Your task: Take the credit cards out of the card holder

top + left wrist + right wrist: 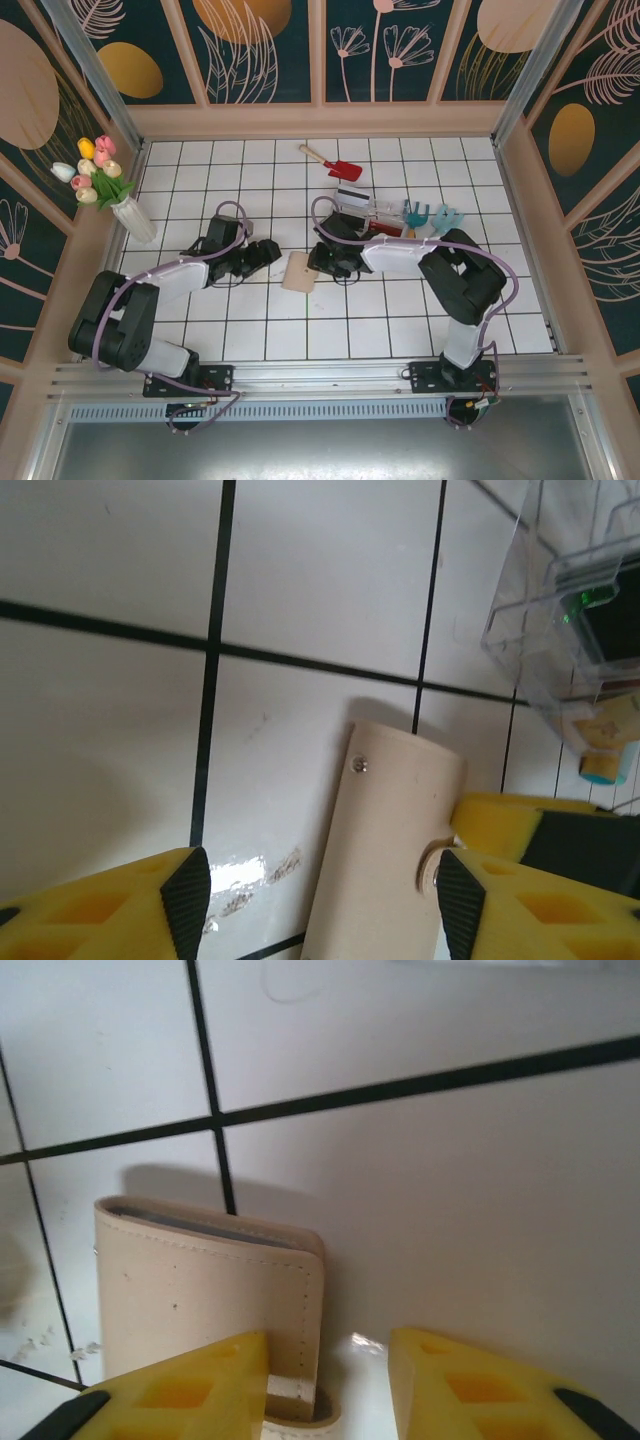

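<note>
Two grippers, left gripper (pixel 320 892) and right gripper (pixel 328 1360), are flanking the shut tan card holder (pixel 300 271) lying on the tiled table (pixel 400 330); both are standing unclenched, needing to be pinching opposite covers separately.

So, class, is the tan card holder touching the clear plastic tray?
Apart. The left wrist view shows bare white tile and a grout line between the card holder and the clear tray; the top view agrees.
</note>
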You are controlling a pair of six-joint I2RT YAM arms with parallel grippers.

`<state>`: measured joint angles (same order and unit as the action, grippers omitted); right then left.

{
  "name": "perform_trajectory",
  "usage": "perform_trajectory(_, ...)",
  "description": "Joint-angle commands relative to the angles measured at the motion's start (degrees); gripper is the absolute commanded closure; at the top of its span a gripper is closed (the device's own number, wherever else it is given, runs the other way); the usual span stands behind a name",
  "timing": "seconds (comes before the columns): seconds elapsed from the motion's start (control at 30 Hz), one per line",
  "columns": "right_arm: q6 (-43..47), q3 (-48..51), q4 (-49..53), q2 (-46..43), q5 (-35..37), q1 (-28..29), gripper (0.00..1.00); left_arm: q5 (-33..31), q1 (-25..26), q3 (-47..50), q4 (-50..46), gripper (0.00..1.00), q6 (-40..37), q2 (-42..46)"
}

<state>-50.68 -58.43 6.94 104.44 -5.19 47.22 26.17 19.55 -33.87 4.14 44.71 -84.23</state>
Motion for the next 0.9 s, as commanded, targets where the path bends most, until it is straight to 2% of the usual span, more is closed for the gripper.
perform_trajectory(0.0,-0.9,-0.4,-3.2,1.1,-2.3,0.3,0.66,3.7,1.2,-0.3,0.0,0.38,0.2,-1.5)
perform_trajectory(0.2,1.2,-2.0,-6.3,3.3,-5.7,0.3,0.69,6.5,2.0,1.2,0.4,0.44,0.0,-2.3)
perform_trajectory(0.3,1.9,-3.1,-5.7,3.8,-5.9,0.2,0.7,7.2,2.1,2.5,1.4,0.49,0.9,-2.3)
perform_trajectory(0.47,2.9,-3.1,-4.8,2.3,-5.0,0.1,0.69,9.5,2.1,4.1,4.3,0.51,2.4,-2.9)
perform_trajectory(0.6,4.2,-2.7,-2.7,-0.5,-3.9,0.1,0.66,11.3,2.2,4.3,5.9,0.52,2.6,-3.9)
perform_trajectory(0.73,5.8,-1.1,-1.7,-2.5,-7.0,0.2,0.6,12.2,2.2,3.9,6.3,0.55,2.3,-4.9)
perform_trajectory(0.87,6.0,0.8,-2.1,-3.6,-9.1,0.4,0.61,13.2,2.2,4.3,8.0,0.59,2.9,-5.9)
